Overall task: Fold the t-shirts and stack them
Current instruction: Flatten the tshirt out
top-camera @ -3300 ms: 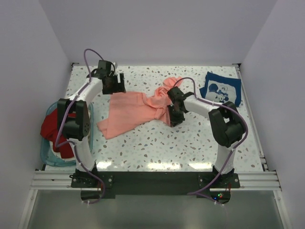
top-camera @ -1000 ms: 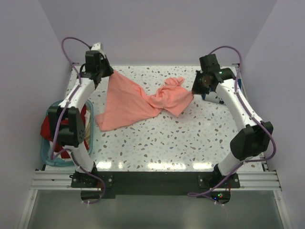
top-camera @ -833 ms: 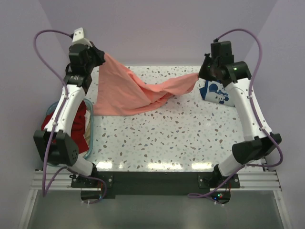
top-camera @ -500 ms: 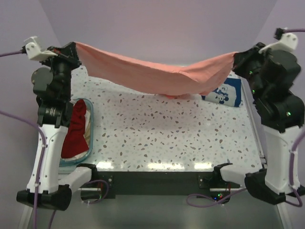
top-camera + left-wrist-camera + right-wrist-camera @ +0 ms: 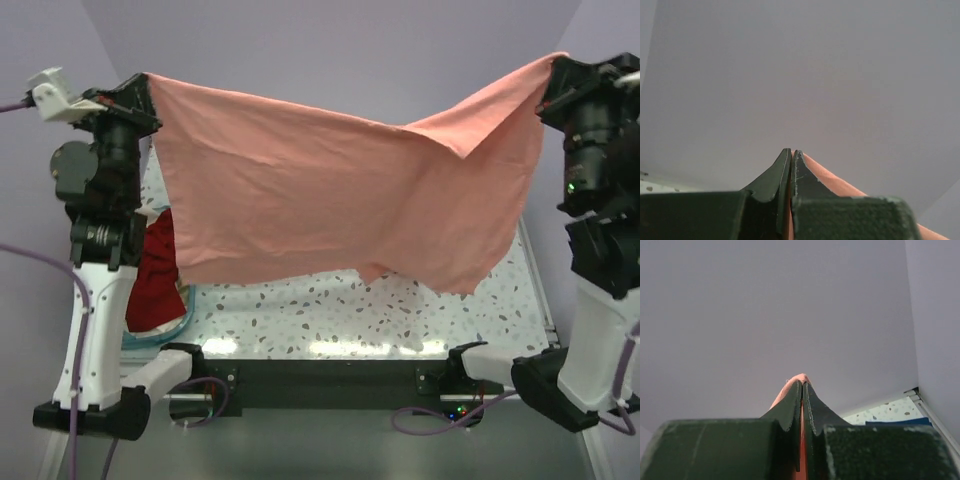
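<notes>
The salmon-pink t-shirt (image 5: 340,190) hangs spread wide in the air between both raised arms, its lower edge well above the table. My left gripper (image 5: 146,88) is shut on its top left corner. My right gripper (image 5: 553,72) is shut on its top right corner. In the left wrist view the left gripper (image 5: 791,152) pinches pink cloth (image 5: 832,182) between its jaws. The right gripper (image 5: 802,383) likewise has pink cloth (image 5: 790,385) poking past its tips. A sliver of the navy blue t-shirt (image 5: 897,422) shows on the table in the right wrist view. A dark red t-shirt (image 5: 155,270) lies in the basket.
The teal plastic basket (image 5: 150,338) sits at the table's left edge beside the left arm. The speckled white table (image 5: 350,315) shows under the hanging shirt. Purple walls close in on three sides.
Both arms have risen from the table, lifting the pink shirt off it. The shirt went from a twisted sagging band to a wide hanging sheet.
</notes>
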You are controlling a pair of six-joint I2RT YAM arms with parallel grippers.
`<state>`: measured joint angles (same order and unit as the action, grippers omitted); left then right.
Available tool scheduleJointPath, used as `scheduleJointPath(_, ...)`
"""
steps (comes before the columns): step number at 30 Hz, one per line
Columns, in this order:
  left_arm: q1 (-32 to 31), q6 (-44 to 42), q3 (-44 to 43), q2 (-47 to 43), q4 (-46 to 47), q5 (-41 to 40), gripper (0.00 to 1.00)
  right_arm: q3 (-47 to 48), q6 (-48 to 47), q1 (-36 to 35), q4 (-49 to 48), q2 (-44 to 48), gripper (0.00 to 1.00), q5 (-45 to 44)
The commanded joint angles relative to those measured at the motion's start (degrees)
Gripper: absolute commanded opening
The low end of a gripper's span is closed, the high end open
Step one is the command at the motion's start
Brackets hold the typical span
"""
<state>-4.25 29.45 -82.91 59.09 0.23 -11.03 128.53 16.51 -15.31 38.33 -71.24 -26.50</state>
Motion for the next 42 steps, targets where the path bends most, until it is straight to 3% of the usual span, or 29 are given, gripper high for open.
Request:
scheduleJointPath(1,0.2,0.8,-0.5,8.4,-1.4,5.4,0.0,-2.6,-2.6,0.3,-3.4,-9.9,0.0,-0.9)
scheduleJointPath(6,0.2,0.3,-2.3,17.3,-1.0,10.0,0.0,-0.8,-2.8,0.5,-4.2,-18.7,0.0,-0.4)
scheduleJointPath(12,0.2,0.1,-6.3,20.8,-1.1,10.8,0.0,7.7,-2.2,0.4,-3.4,-25.3,0.0,1.2)
scheduleJointPath(18,0.2,0.0,-7.3,16.7,2.0,9.4,0.0,8.1,-2.9,0.5,-6.7,-21.0,0.0,0.5)
scheduleJointPath(27,0.2,-1.2,-1.2,2.2,7.2,3.3,0.0,-1.8,-9.1,0.4,-18.5,-5.4,0.0,3.3)
scheduleJointPath(36,0.2,-4.2,-2.5,-5.1,6.8,-0.2,0.0,7.8,-16.2,0.4,-17.6,-3.5,0.0,1.9)
scheduleJointPath(42,0.2,-4.2,-3.7,-2.2,5.7,0.0,0.0,5.3,-17.8,0.5,-19.3,-5.2,0.0,2.9)
